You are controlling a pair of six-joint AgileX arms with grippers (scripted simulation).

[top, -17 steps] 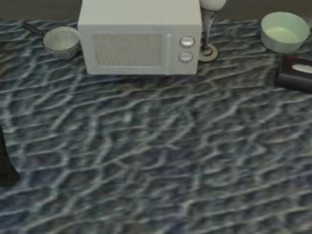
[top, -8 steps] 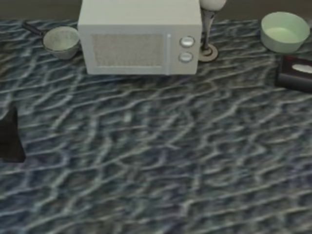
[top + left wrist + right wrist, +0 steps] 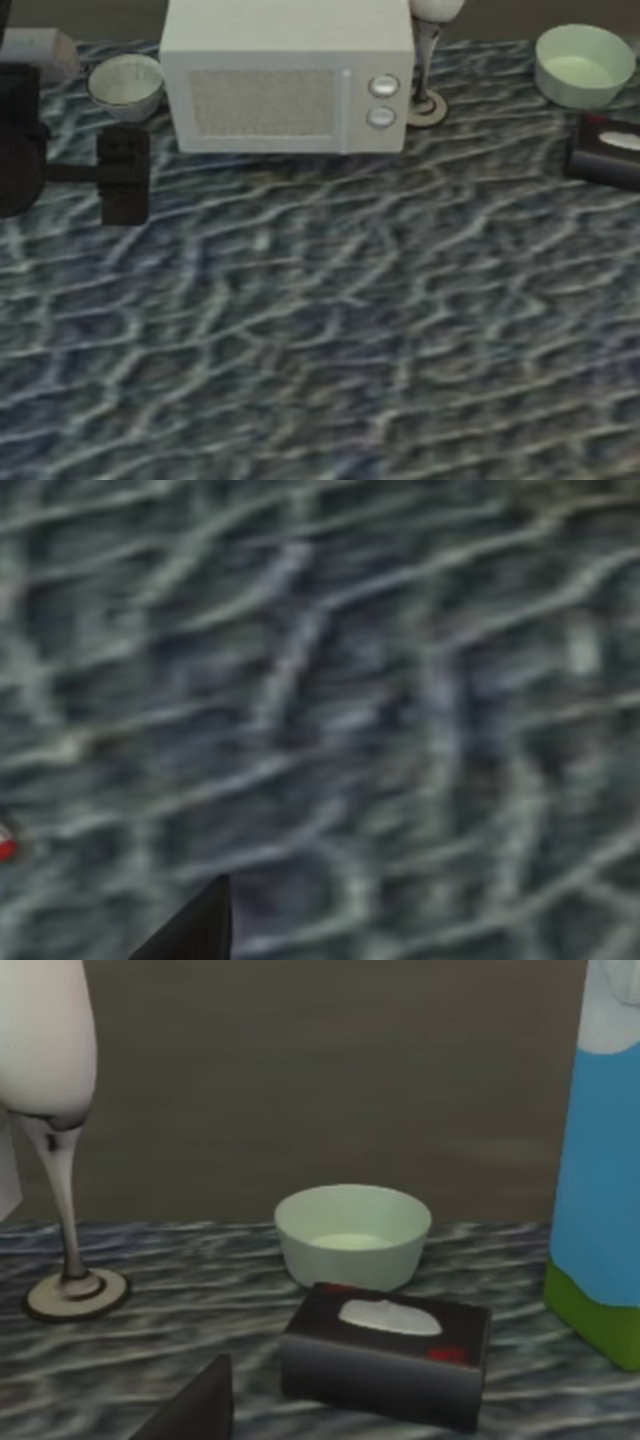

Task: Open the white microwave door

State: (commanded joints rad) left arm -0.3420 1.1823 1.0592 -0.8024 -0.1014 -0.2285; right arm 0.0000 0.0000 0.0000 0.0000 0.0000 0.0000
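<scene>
Microwave door [image 3: 262, 103]: shut, untouched. Our left gripper [image 3: 125, 175] nears the white microwave [image 3: 287, 75]; grip state we cannot tell. Opening remains undone.

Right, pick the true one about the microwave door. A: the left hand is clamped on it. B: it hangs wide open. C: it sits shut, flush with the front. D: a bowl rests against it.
C: in the top view the microwave door lies flush with the microwave, and the left hand is off to its left, apart from it.
</scene>
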